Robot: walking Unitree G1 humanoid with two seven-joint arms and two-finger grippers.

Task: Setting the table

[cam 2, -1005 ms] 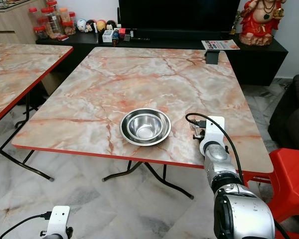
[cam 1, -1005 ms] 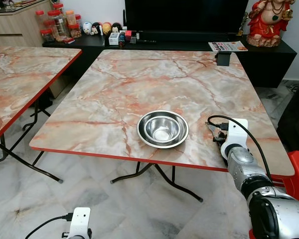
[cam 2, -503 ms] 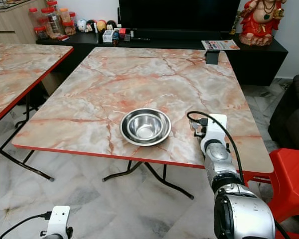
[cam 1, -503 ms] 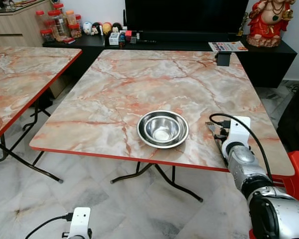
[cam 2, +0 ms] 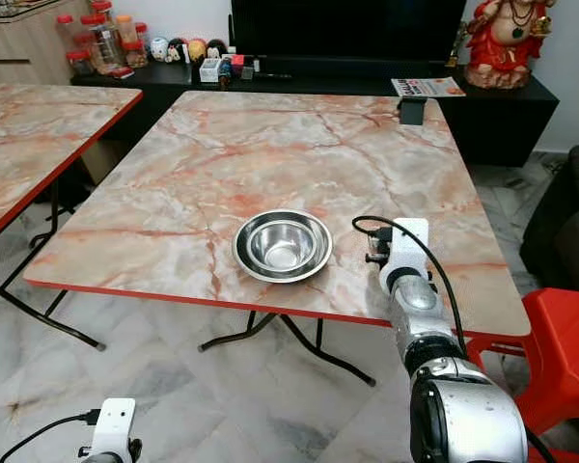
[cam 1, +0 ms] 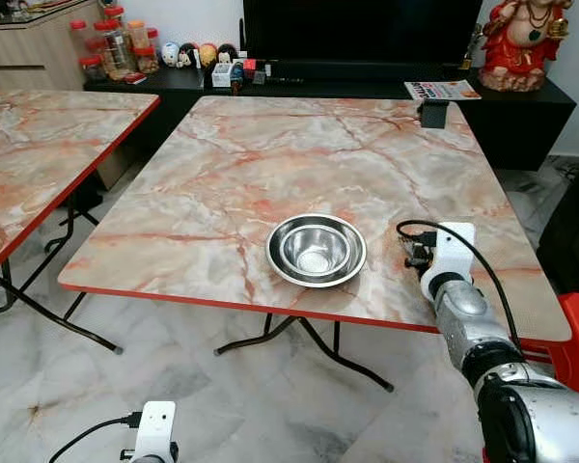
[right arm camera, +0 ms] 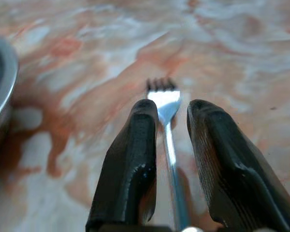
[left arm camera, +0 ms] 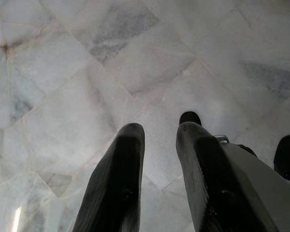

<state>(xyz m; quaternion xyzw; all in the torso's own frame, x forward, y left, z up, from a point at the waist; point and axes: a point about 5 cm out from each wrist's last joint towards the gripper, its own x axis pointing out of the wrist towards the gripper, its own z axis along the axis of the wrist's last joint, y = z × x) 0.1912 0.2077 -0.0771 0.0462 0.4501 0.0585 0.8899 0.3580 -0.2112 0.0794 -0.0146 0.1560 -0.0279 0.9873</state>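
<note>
A steel bowl [cam 1: 316, 250] stands on the marble table [cam 1: 270, 154], near its front edge. Just right of the bowl, my right gripper [cam 1: 412, 255] hovers low over the tabletop. In the right wrist view it [right arm camera: 171, 104] is open over a silver fork [right arm camera: 170, 145]. The handle runs between the black fingers [right arm camera: 135, 159] and the tines point forward over the marble, with the bowl's rim [right arm camera: 0, 87] off to one side. My left arm [cam 1: 154, 429] hangs idle below the table. Its gripper [left arm camera: 159, 128] points at the floor tiles, fingers close together with nothing between them.
A second marble table [cam 1: 39, 164] stands to the left with a gap between. A small black object [cam 1: 431, 114] sits at the table's far right corner. Behind are a dark TV console [cam 1: 347, 82], jars [cam 1: 106, 43] and a red figurine [cam 1: 521, 39]. A red stool [cam 2: 560, 338] is at right.
My right gripper has shifted a little to the left, closer to the bowl. The bowl and the left arm have not moved.
</note>
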